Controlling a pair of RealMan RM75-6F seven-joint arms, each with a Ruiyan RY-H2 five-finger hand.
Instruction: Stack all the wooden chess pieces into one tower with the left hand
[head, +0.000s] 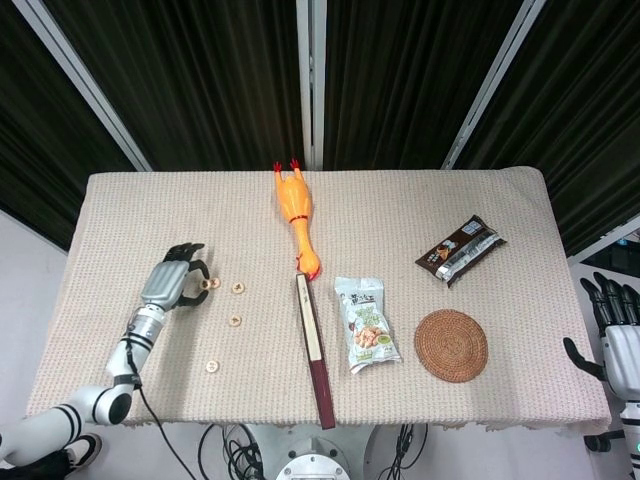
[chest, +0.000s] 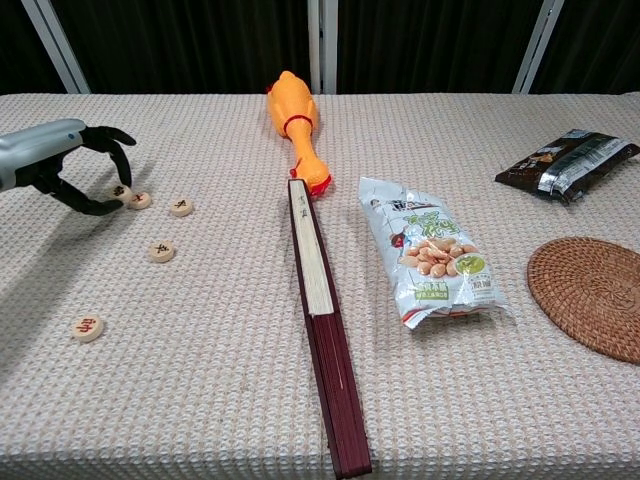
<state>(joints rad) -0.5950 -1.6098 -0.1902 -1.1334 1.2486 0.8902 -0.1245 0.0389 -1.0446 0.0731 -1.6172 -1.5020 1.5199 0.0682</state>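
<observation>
Several round wooden chess pieces lie on the left of the woven cloth. My left hand (chest: 72, 165) (head: 172, 283) pinches one piece (chest: 120, 192) between thumb and fingertip, low over the cloth. The pinched piece is right beside a second piece (chest: 139, 200) (head: 213, 283); I cannot tell whether they touch. Another piece (chest: 181, 207) (head: 238, 287) lies just to the right. One more (chest: 161, 251) (head: 234, 321) sits nearer the front, and the last (chest: 87, 327) (head: 211, 366) lies alone closest to the front edge. My right hand (head: 612, 335) hangs off the table's right side with fingers apart, holding nothing.
A dark red folded fan (chest: 322, 320) runs front to back at the centre. An orange rubber chicken (chest: 293, 125) lies behind it. A peanut packet (chest: 430, 252), a woven coaster (chest: 590, 295) and a dark snack bar wrapper (chest: 565, 160) lie on the right.
</observation>
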